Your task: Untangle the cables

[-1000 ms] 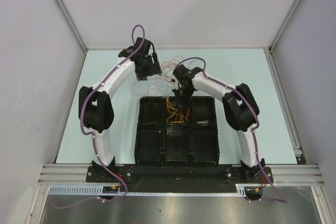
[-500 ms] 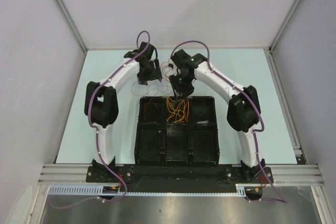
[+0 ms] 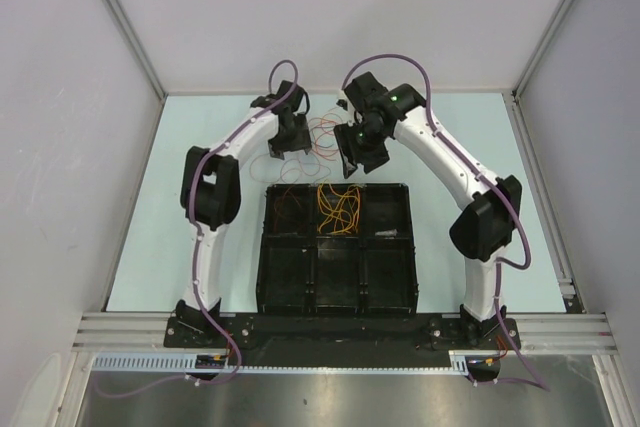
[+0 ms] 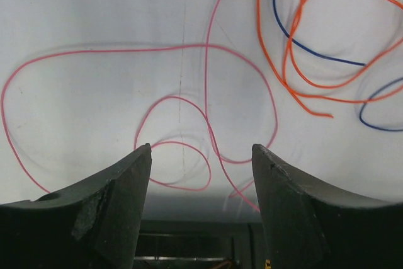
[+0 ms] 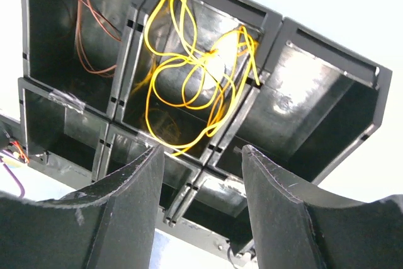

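My left gripper (image 3: 286,147) and right gripper (image 3: 353,157) hang open and empty just beyond the far edge of the black compartment tray (image 3: 262,282).
Only my left wrist camera shows the loose cables clearly, lying on the table (image 3: 140,217) beyond the tray. A pink cable (image 4: 208,45) runs in wide loops below my spread fingers (image 4: 119,200), and an orange cable (image 4: 258,4) and a dark blue cable (image 4: 327,54) cross beside it, none of them touched. My right wrist camera looks into the tray. Bright yellow cables (image 5: 189,74) are bundled in its far-row middle compartment, and reddish-brown cables (image 5: 94,23) lie in the next one.
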Robot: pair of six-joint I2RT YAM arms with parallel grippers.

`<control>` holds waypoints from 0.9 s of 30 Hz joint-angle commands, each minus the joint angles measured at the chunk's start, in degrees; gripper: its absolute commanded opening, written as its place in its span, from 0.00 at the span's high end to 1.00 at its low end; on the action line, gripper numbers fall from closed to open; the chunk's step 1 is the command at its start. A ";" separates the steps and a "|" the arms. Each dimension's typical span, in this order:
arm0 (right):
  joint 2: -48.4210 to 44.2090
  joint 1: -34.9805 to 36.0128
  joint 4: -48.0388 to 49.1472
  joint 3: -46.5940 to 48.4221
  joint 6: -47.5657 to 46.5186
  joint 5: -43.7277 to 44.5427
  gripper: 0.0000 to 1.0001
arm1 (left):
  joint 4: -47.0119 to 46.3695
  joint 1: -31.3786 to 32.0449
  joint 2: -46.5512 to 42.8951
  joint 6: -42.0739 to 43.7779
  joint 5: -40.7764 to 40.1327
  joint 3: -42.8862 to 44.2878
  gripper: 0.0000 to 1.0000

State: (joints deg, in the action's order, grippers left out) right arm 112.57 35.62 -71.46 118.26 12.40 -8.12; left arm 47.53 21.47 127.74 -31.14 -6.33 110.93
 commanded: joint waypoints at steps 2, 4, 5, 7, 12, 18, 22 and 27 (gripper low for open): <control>-4.64 -0.72 -2.19 -0.13 0.87 1.79 0.43 | 1.25 0.76 2.77 -2.17 -3.08 3.76 0.31; -5.17 -0.90 -2.19 -1.09 0.95 1.79 0.43 | 2.73 0.85 3.56 -3.49 -3.69 4.81 0.31; -5.26 -1.07 -2.19 -1.19 0.87 1.88 0.43 | 3.09 0.85 3.91 -4.80 -3.78 5.08 0.31; -5.35 -1.34 -2.19 -1.45 0.69 1.79 0.43 | 3.62 0.85 4.36 -6.04 -3.60 5.26 0.31; -4.82 -1.69 -2.45 -1.28 0.25 1.53 0.43 | 2.14 1.03 5.23 -8.68 -2.38 4.73 0.32; -4.47 -2.04 -2.98 -0.57 -0.10 1.26 0.43 | 3.62 0.85 8.92 -8.68 -3.96 9.55 0.39; -4.73 -2.65 -3.07 -1.01 -0.19 1.26 0.43 | 4.50 0.85 10.77 -8.85 -4.66 10.88 0.56; -5.08 -3.36 -3.16 -1.45 -0.10 0.91 0.43 | 4.33 0.67 11.39 -8.42 -5.54 10.79 0.77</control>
State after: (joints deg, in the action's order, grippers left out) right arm 109.80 33.08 -73.69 116.99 12.80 -6.90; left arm 51.20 22.13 138.04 -39.22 -10.26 119.50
